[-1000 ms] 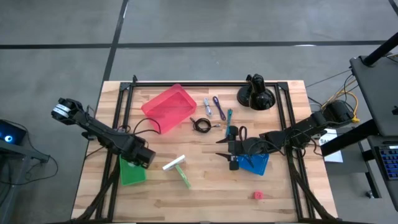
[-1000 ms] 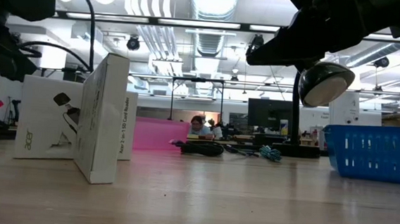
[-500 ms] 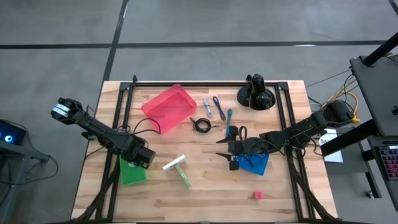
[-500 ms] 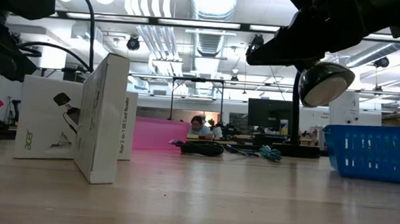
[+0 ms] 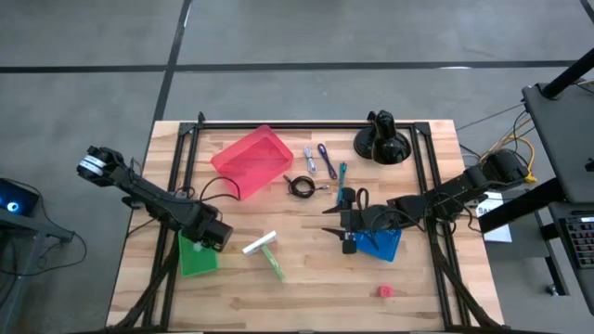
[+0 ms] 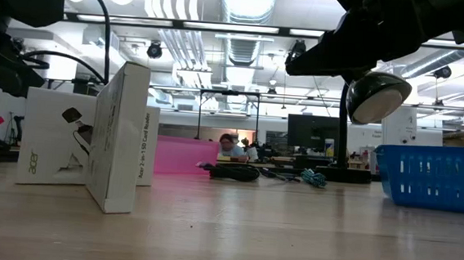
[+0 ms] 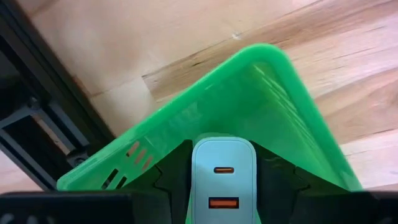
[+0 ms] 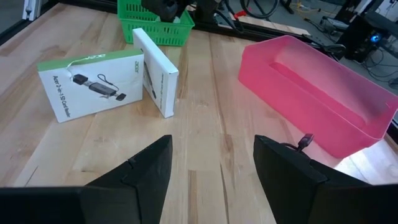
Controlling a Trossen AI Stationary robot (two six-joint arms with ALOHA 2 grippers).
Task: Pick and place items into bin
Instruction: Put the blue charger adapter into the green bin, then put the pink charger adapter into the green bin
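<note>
My left gripper [image 5: 215,236] hangs over the far end of the green bin [image 5: 195,256], shut on a pale blue charger block [image 7: 222,177] with two ports. My right gripper [image 5: 336,223] is open, beside the blue bin [image 5: 380,244], and points across the table toward the left; its fingers [image 8: 140,171] touch nothing. A black coiled cable [image 5: 299,186] and thin purple, blue and teal sticks [image 5: 325,160] lie on the table past the right gripper. Two white-and-green boxes [image 8: 93,84] stand mid-table, both on edge [image 8: 155,71]. A small red block [image 5: 385,291] lies near the near edge. My left gripper pinches the charger block by its two side faces [image 7: 194,180], one dark finger [image 7: 169,180] on each side. The port face points toward the wrist. The block is lifted clear and sits over the green bin's inside [image 7: 267,112]. My right gripper touches nothing.
A pink bin [image 5: 252,160] lies tilted at the far left of the table. A black desk lamp stands at the far edge. Black frame rails [image 5: 186,167] run along both table sides. Bare wood lies between the boxes and the blue bin [image 6: 435,175].
</note>
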